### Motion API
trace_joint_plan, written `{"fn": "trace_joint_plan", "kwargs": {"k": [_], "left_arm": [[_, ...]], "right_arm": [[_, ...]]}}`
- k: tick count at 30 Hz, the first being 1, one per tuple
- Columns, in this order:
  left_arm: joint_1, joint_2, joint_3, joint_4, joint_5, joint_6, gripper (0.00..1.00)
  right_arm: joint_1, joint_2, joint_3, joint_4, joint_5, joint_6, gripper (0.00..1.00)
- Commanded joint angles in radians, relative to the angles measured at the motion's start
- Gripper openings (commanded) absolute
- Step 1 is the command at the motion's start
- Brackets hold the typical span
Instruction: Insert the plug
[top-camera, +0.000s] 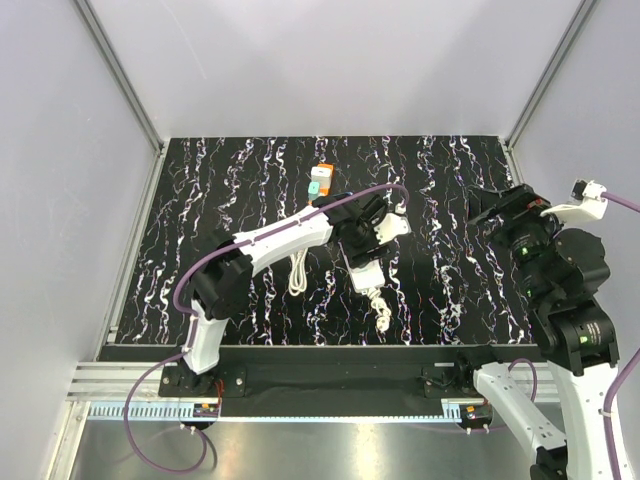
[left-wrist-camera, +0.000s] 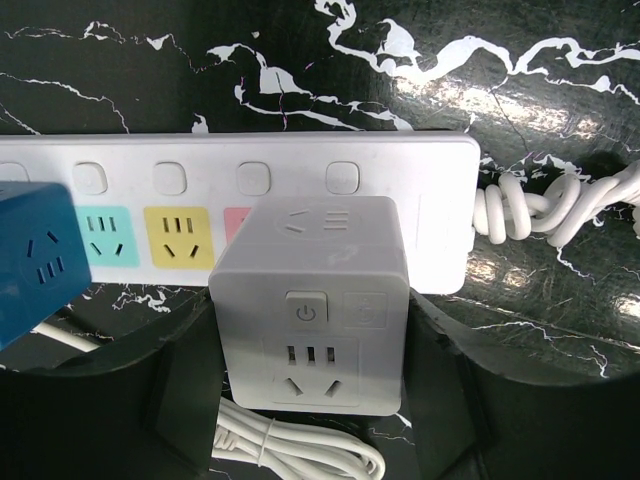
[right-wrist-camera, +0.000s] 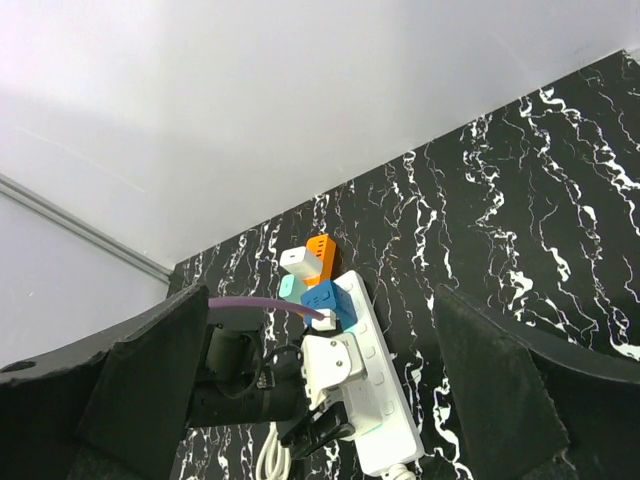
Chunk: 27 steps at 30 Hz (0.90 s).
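Left claw pinches a white cube-shaped plastic adapter at the cable end of a white plastic power strip; right claw is spread and empty. The solid-blue cube-shaped plastic plug stands on the strip near the adapter; its seating cannot be told. Risk: pulling the adapter may drag the strip across the black marbled desk, jolting the plug loose.
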Motion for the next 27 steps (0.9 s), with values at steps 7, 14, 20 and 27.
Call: {"fn": "trace_joint_plan", "kwargs": {"k": [7, 14, 20, 27], "left_arm": [[-0.003, -0.025, -0.011, 0.012, 0.036, -0.006, 0.00], [-0.008, -0.033, 0.017, -0.005, 0.039, -0.011, 0.00], [-0.011, -0.035, 0.064, -0.037, 0.033, -0.003, 0.00], [-0.022, -0.026, 0.071, -0.060, 0.050, -0.010, 0.00]], "right_arm": [[-0.002, 0.024, 0.000, -0.017, -0.002, -0.013, 1.00], [-0.002, 0.033, -0.008, -0.017, -0.008, -0.008, 1.00], [-0.002, 0.028, -0.011, -0.016, -0.003, -0.015, 1.00], [-0.002, 0.034, -0.008, -0.016, 0.003, -0.024, 1.00]]}}
